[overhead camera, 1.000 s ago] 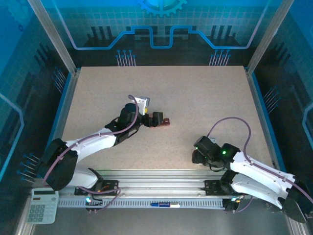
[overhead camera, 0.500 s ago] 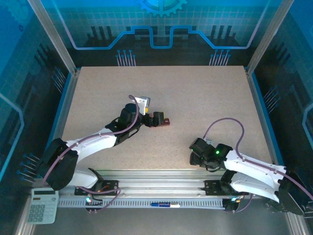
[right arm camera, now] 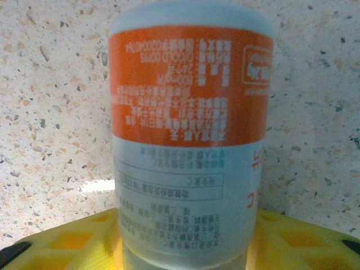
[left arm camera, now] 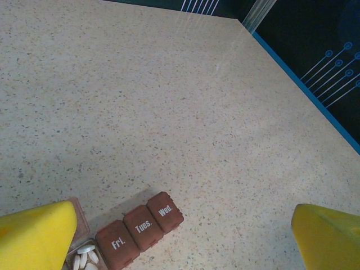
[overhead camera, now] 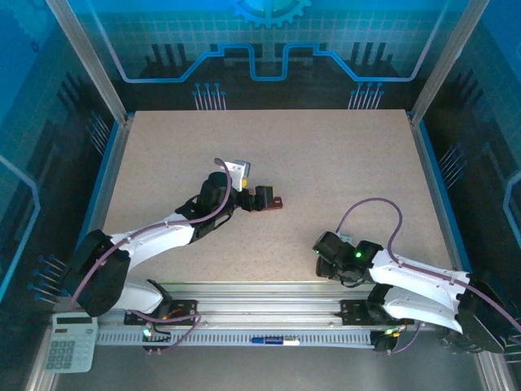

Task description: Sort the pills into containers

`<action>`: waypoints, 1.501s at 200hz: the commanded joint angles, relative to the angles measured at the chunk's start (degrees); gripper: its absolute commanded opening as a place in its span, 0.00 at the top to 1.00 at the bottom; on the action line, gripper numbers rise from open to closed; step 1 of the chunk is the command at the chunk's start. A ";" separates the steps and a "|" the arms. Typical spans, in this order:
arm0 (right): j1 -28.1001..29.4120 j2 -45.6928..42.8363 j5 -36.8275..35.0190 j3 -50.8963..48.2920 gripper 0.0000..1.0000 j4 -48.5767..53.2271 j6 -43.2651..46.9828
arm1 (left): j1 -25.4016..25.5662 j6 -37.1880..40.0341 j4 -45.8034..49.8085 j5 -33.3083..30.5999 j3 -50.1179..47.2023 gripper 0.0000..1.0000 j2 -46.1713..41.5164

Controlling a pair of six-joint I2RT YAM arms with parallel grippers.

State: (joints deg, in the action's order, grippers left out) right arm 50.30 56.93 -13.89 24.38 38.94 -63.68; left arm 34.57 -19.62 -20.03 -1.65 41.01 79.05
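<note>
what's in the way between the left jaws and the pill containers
Nothing visible does. The left gripper hangs open above the containers, which lie on the bare table close to one yellow finger.

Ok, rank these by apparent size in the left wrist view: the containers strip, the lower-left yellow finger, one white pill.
1-2. Containers strip and yellow finger: about alike; the finger's nearness to the camera inflates it, so no ranking.
3. White pill: clearly smallest.

container strip [left arm camera: 118,244]: 1 | closed lids [left arm camera: 165,211]: 3 | pill bottle [right arm camera: 188,140]: 1 | calculator [overhead camera: 71,342]: 1 | robot arms [overhead camera: 155,236]: 2
</note>
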 commanded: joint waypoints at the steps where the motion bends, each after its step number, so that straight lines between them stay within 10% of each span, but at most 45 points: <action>1: 0.91 -0.06 -0.91 -0.69 0.51 0.60 -1.62 | 0.37 -0.69 -2.22 1.15 -0.50 0.01 0.51; 58: 0.93 -1.73 -2.11 0.27 0.63 2.17 -1.01 | 0.37 -0.78 -2.72 1.14 -0.97 0.01 0.42; 97: 0.93 -0.94 -2.62 0.62 0.45 1.84 -0.82 | 0.48 -0.94 -2.91 1.35 -1.07 0.01 0.41; 211: -0.33 1.43 -4.20 0.67 0.47 -0.08 0.86 | 0.45 -1.14 -3.61 1.59 -1.29 0.01 0.76; 300: -1.00 -2.52 -3.82 3.46 0.66 3.97 3.19 | 0.49 -1.43 -4.38 1.77 -1.64 0.01 1.28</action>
State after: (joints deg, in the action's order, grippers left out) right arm 49.82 56.45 -16.23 24.97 39.79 -61.39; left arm 34.68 -20.10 -22.81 -1.02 40.27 79.79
